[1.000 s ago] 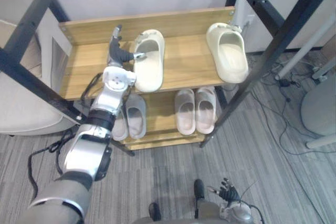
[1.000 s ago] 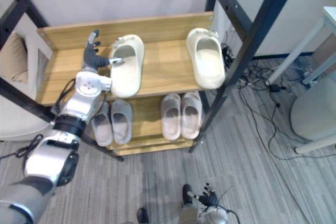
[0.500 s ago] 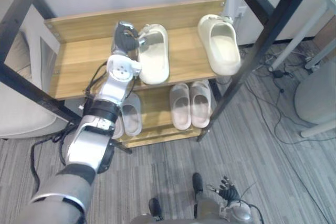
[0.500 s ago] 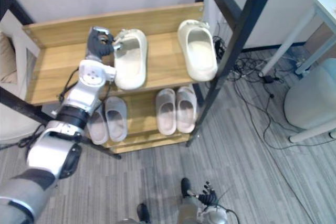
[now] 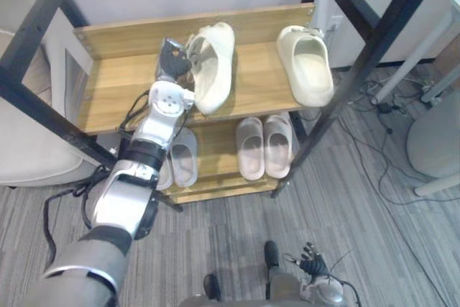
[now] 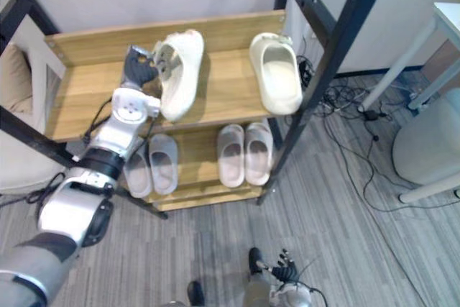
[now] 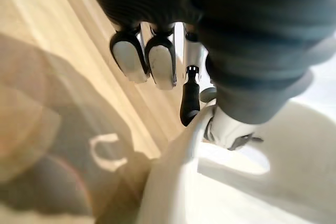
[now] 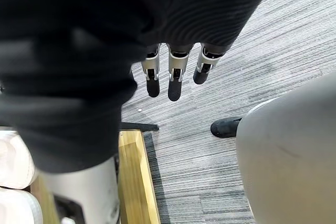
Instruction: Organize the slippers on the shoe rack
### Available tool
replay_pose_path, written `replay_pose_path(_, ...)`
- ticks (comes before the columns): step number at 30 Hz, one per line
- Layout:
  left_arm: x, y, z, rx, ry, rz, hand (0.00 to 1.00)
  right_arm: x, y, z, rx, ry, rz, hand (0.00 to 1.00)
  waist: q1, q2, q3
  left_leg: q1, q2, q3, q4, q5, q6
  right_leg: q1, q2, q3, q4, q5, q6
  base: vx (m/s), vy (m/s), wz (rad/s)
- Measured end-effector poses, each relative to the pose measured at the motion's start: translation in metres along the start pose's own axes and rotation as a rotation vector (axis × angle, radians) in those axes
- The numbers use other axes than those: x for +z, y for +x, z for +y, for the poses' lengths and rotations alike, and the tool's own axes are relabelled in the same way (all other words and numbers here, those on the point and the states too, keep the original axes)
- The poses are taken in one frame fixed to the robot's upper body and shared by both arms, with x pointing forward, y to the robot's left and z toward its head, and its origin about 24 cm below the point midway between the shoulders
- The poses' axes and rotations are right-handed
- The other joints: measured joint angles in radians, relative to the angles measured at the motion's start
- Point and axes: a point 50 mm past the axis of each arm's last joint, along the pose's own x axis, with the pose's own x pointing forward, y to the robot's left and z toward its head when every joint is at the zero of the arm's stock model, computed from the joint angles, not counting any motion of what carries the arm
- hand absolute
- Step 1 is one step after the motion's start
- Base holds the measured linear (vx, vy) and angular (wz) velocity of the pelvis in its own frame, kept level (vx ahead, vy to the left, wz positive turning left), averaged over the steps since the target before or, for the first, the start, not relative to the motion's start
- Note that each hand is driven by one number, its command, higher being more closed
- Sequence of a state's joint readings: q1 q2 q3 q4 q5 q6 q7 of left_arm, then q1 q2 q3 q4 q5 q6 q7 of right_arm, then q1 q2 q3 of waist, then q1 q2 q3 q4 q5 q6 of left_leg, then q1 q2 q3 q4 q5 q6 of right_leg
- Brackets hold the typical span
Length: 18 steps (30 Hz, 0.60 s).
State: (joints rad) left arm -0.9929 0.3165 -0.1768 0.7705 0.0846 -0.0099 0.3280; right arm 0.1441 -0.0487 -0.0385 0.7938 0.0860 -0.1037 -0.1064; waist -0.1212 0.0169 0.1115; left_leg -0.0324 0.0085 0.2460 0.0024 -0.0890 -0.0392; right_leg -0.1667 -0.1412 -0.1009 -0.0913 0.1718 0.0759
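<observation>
On the top shelf (image 5: pixel 122 84) of the wooden shoe rack, my left hand (image 5: pixel 172 62) is shut on the rim of a cream slipper (image 5: pixel 212 62). The slipper is tipped up on its side, its sole turned right and its toe toward the back board. In the left wrist view my curled fingers (image 7: pixel 157 61) pinch the slipper's pale rim (image 7: pixel 178 182) above the wood. A second cream slipper (image 5: pixel 307 62) lies flat at the shelf's right end. My right hand (image 5: pixel 307 258) hangs low over the floor, its fingers (image 8: pixel 173 77) straight and holding nothing.
On the lower shelf sit a grey pair (image 5: pixel 180 159) and a beige pair (image 5: pixel 264 145) of slippers. Black frame posts (image 5: pixel 359 55) cross in front of the rack on both sides. Cables (image 5: pixel 381 106) lie on the floor at right, and a pale cushion (image 5: pixel 21 141) is at left.
My left hand went from open beside the slipper to curled on its rim, and the slipper rose from flat onto its side. The camera has shifted a little.
</observation>
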Motion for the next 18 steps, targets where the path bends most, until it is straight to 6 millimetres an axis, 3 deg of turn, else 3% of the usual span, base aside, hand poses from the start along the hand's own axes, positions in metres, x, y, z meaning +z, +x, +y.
replay_pose_path(12,0.002,-0.011,-0.022,-0.062,-0.021,-0.02,1.0,0.0,0.001,0.0,0.0,-0.001,0.004,0.0,-0.001,0.002,-0.001,0.009,-0.001,-0.021,0.0,0.002,0.003,0.02,-0.004,-0.03,-0.003,-0.006,-0.008,0.0,-0.007,0.05)
replay_pose_path(18,0.017,-0.015,-0.043,-0.121,-0.039,-0.067,1.0,0.0,0.001,0.0,-0.001,-0.002,0.004,0.0,-0.001,0.002,-0.002,-0.001,-0.003,-0.023,0.002,0.002,0.004,0.013,-0.008,-0.025,0.001,-0.005,-0.007,0.0,-0.004,0.01)
